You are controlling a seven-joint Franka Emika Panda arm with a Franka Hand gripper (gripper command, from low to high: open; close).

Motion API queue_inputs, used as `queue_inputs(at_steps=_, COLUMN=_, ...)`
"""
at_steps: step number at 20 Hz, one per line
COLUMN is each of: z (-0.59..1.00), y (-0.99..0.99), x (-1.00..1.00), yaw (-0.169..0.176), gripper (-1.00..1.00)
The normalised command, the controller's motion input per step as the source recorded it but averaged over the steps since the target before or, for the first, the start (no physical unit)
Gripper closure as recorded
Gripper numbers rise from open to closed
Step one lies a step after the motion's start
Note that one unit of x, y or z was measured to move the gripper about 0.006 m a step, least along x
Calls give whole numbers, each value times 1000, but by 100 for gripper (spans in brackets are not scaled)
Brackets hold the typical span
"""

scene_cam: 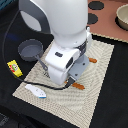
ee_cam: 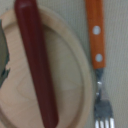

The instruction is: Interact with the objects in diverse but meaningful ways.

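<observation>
So the arm was hunched low over the striped placemat [scene_cam: 97, 75] and its own body blocked part of the gripper in the exterior view. The wrist view didn't show any fingers, so honestly I couldn't tell if the jaws were spread or pressed together, or whether they touched anything.

Going from the exterior view's left: the yellow packet [scene_cam: 14, 67] sat on the dark table, the grey-blue saucepan [scene_cam: 30, 49] was just beside the mat's edge, and the white-and-blue fish [scene_cam: 36, 91] lay on the mat's near corner, with a black cable running past it. All three were off to the side of the arm, not under it. Little orange bits [scene_cam: 78, 85] poked out from beneath the wrist.

The wrist camera looked straight down at the brown sausage [ee_cam: 36, 62] lying lengthwise across a round wooden plate [ee_cam: 70, 85], with an orange-handled fork [ee_cam: 96, 40] right beside the plate on the mat. The fork's tines were cut off at the frame edge, everything was kinda blurry, and a dark shape at the frame's edge was too cropped to name.
</observation>
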Motion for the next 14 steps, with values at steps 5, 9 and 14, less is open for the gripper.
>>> queue_inputs(at_steps=5, z=7, y=238, x=162, yaw=3, gripper=-100)
queue_inputs(at_steps=9, z=-33, y=46, x=48, yaw=2, gripper=-100)
queue_inputs(at_steps=14, z=-117, y=109, x=0, yaw=3, gripper=-100)
